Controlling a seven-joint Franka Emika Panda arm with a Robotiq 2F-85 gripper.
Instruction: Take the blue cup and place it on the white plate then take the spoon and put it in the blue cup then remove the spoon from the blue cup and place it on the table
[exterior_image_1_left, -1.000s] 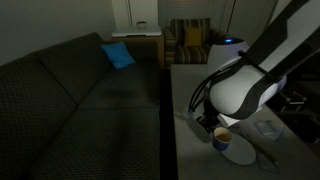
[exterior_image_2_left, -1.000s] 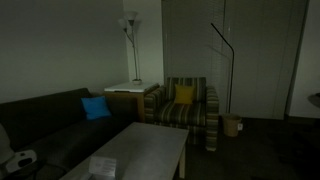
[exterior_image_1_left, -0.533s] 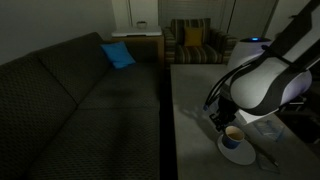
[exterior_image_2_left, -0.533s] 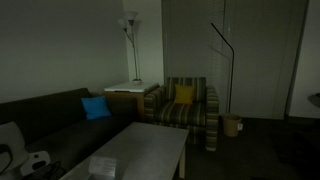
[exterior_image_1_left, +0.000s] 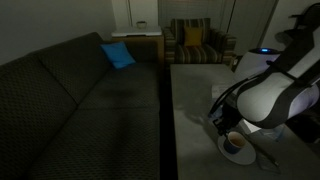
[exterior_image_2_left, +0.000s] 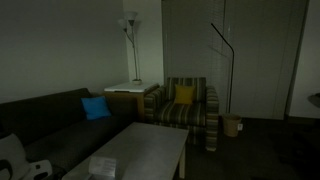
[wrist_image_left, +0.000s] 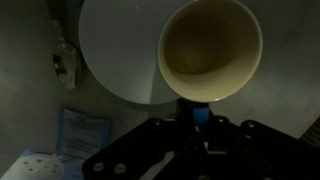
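**Cup overlaps the plate's right side; plate centre lies up and left**

Your jaws are pinched nearly shut on the handle of the blue cup (wrist_image_left: 210, 45), both fingers outside the rim. The grip comes in from the bottom centre of the wrist view. The cup hangs mouth-up and open toward the camera, and a brown drink shows inside it.

What matters now is the cup's place over the white plate (wrist_image_left: 115, 50). In the wrist view the cup fills the upper right, and its left part covers the plate's right edge. The broad bare face of the plate spreads away to the upper left. The cup seems off-centre, toward the rim on the side nearest the jaws.

In an exterior view the cup (exterior_image_1_left: 233, 141) sits over the plate at the lower right of the frame, on the grey bench (exterior_image_1_left: 190, 100). You cannot tell from either view whether its base touches the plate or hangs just above it.

My judgement: nudge toward the upper left of the wrist view before letting go, so the base lands clear of the rim.
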